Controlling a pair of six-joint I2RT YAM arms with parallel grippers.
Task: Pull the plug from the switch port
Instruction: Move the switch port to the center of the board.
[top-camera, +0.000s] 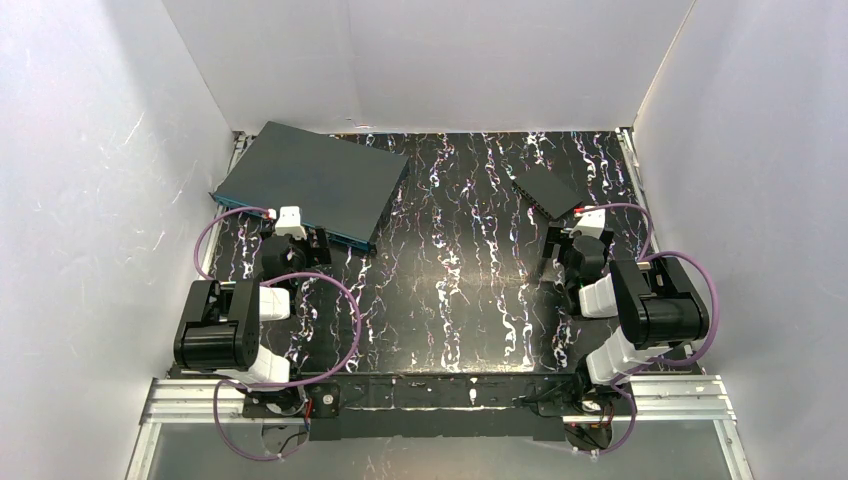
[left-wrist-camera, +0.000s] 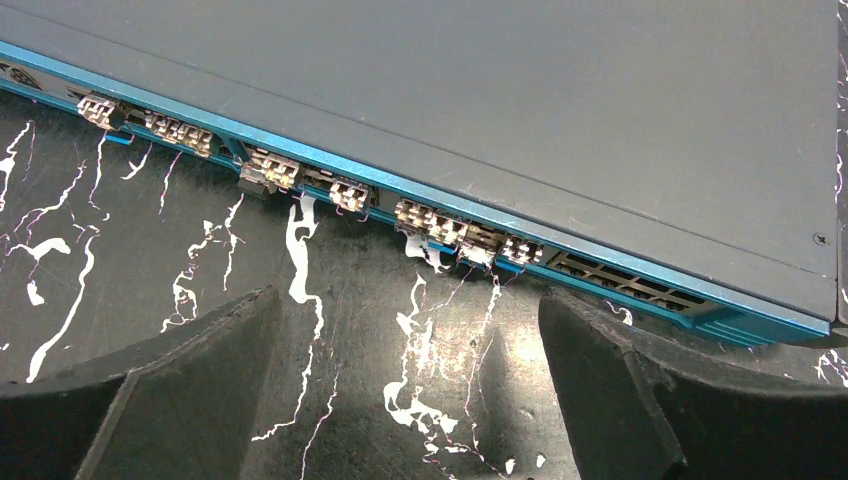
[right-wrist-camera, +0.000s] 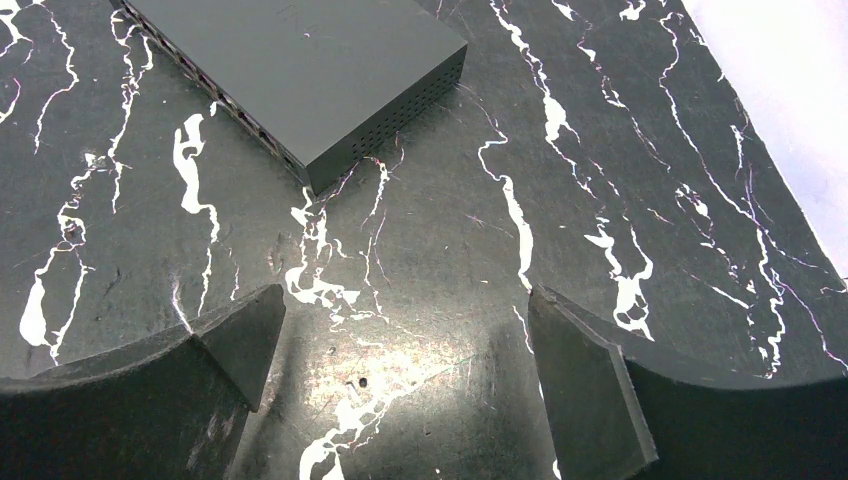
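The switch (top-camera: 310, 178), a large flat dark grey box, lies at the far left of the table. In the left wrist view its top (left-wrist-camera: 520, 100) fills the upper frame, with the teal-blue port edge (left-wrist-camera: 640, 268) facing my fingers. Small pale pieces stick out of the port row; one (left-wrist-camera: 477, 256) looks like the plug, but I cannot tell for sure. My left gripper (top-camera: 312, 248) (left-wrist-camera: 405, 300) is open and empty, just in front of that edge. My right gripper (top-camera: 560, 250) (right-wrist-camera: 408, 295) is open and empty over the table at the right.
A much smaller black box (top-camera: 547, 190) lies at the far right, just beyond my right gripper; it also shows in the right wrist view (right-wrist-camera: 300, 70). White walls enclose the black marbled table (top-camera: 450, 280) on three sides. Purple cables loop round both arms.
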